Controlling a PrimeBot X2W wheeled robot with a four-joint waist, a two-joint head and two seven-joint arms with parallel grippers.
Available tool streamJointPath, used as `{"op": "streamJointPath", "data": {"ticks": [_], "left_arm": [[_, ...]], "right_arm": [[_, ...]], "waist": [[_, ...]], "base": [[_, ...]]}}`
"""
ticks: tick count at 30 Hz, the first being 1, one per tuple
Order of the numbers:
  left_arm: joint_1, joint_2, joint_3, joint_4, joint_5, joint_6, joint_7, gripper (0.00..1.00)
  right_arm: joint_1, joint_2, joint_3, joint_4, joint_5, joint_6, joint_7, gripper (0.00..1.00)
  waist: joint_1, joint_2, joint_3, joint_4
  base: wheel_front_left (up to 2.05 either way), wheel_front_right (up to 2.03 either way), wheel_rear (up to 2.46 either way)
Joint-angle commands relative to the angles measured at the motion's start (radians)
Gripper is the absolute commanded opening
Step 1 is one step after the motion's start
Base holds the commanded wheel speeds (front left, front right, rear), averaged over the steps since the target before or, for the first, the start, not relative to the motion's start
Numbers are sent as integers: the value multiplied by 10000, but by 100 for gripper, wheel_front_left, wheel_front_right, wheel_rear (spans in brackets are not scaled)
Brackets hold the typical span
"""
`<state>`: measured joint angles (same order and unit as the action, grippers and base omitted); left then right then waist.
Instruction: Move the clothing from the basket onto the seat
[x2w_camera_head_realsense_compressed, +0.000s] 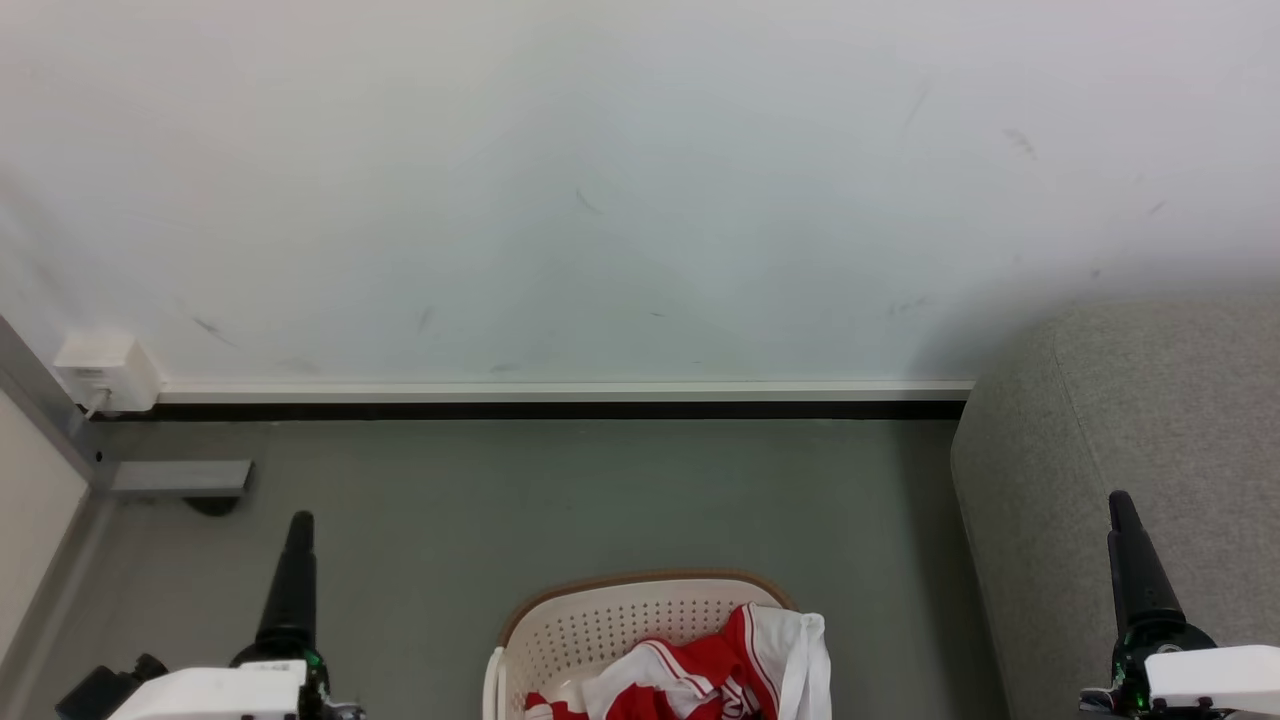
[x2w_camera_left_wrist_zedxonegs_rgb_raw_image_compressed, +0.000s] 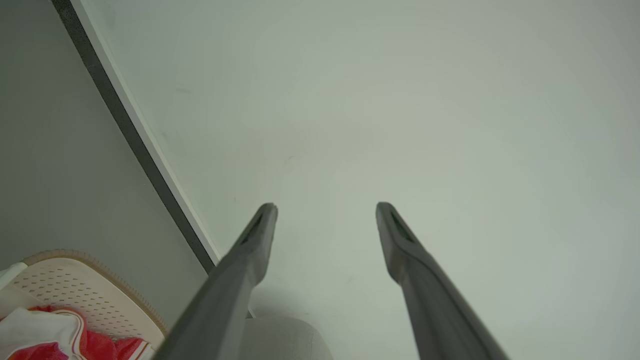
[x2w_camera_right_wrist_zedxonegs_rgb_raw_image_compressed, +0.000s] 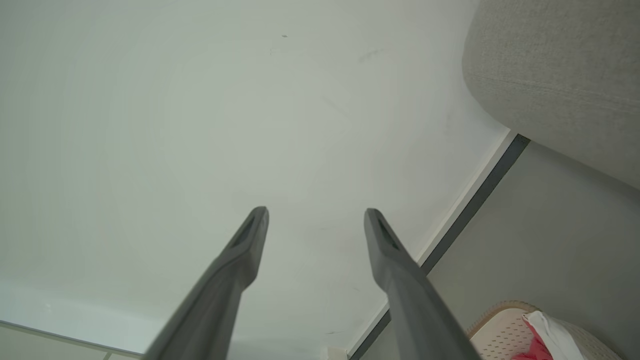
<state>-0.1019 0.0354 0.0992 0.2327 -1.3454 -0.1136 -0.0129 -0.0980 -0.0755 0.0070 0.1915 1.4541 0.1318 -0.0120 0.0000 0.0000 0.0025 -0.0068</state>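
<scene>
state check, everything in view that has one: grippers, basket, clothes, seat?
left gripper: open, holding nothing
right gripper: open, holding nothing
basket: upright on the floor, loaded
clothing: heaped in the basket
seat: no clothing on the visible part

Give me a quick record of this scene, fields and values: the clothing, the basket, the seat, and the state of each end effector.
clothing: red-and-white garments heaped in the basket, a white piece at its right side
basket: cream, perforated, brown rim, standing on the grey floor
seat: grey upholstered cushion right of the basket, no garment on the part in view
left end effector: open, holding nothing
right end effector: open, holding nothing
progress: nothing moved yet, by the look of it
</scene>
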Motion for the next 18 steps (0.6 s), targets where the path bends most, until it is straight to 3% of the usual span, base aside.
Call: {"op": "streamJointPath", "data": {"ticks": [1, 18], "left_arm": [[-262, 95, 40, -289, 504, 37, -111, 100], [-149, 116, -689, -741, 4714, 730, -683, 100]], "right_arm": [[-275, -197, 153, -240, -454, -5, -119, 100], [-424, -700, 1154, -409, -3878, -8, -690, 100]], "waist": [[0, 0, 2, -9], [0, 0, 8, -75]], "base": [[0, 0, 0], [0, 0, 0]]}}
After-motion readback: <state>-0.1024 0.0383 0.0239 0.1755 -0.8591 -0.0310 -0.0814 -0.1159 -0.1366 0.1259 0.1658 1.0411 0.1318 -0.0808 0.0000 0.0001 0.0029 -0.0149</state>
